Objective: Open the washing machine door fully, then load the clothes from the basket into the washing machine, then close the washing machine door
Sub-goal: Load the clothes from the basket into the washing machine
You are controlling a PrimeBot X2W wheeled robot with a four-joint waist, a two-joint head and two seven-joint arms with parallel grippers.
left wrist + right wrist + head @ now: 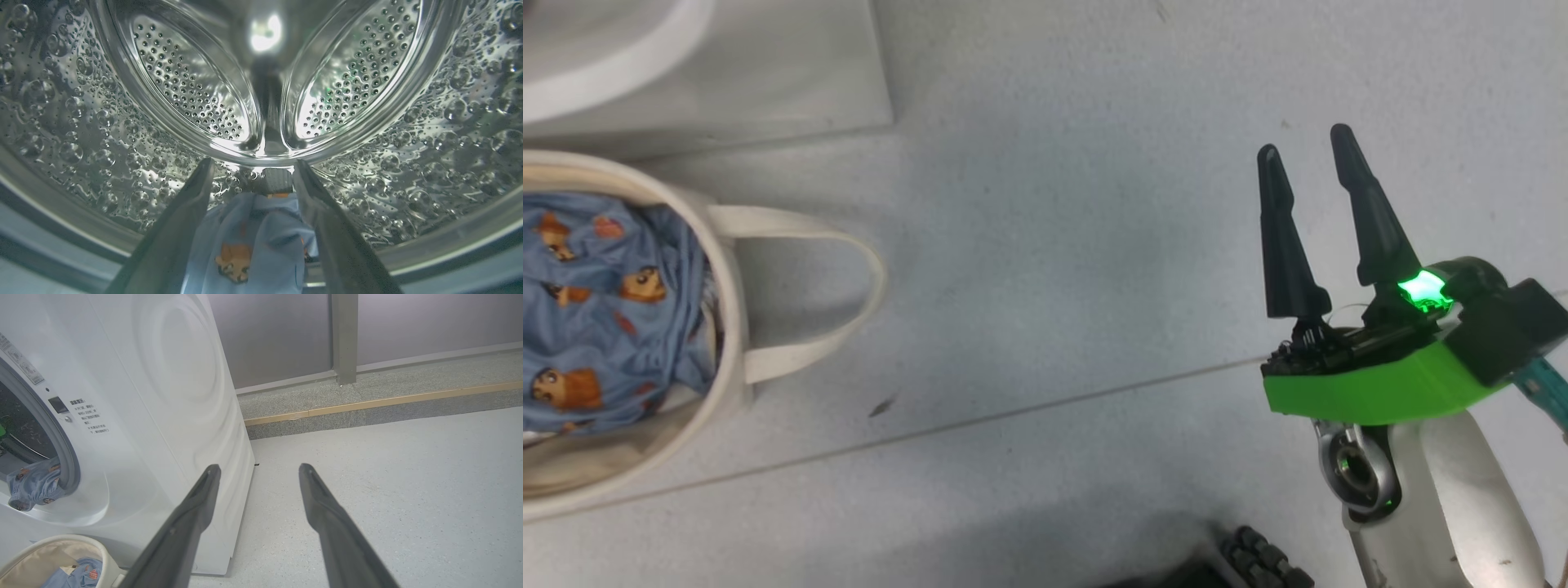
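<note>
My left gripper is inside the washing machine's perforated steel drum, open. A light blue garment with an orange animal print lies low between its spread fingers. In the right wrist view, another piece of the clothes hangs over the grey ring of the white washing machine. The cream basket sits on the floor at the left, with more blue clothes in it. My right gripper hovers open over bare floor, well right of the basket. The washing machine door is out of view.
Grey floor stretches between the basket and my right arm. The basket's loop handle lies out to the right. A raised stone kerb and a wall with a post run beyond the machine.
</note>
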